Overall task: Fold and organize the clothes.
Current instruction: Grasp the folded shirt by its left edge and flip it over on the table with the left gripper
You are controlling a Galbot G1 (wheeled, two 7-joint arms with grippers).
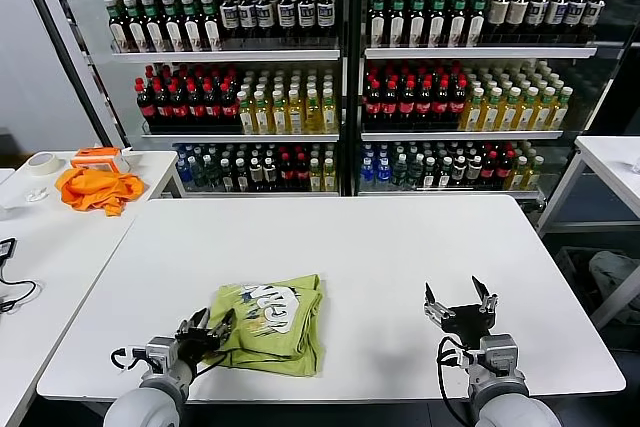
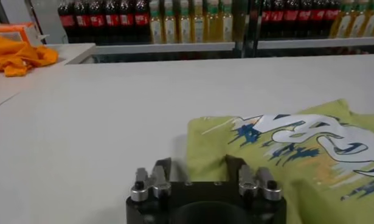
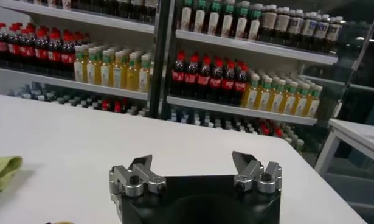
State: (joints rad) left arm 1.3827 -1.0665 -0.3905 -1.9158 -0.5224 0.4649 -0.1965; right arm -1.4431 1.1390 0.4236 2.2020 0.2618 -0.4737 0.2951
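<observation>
- One lime T-shirt [image 1: 270, 322], folded into a bundle with its print facing up, lies near the front edge of the white table [image 1: 400, 247], left of centre.
- One left gripper [image 1: 212, 329] sits at the shirt's near-left edge, fingers apart around the hem.
- One right gripper [image 1: 459, 299] hovers well to the right, fingers wide apart, empty.
- One orange cloth [image 1: 98, 187] lies on the side table.
</observation>
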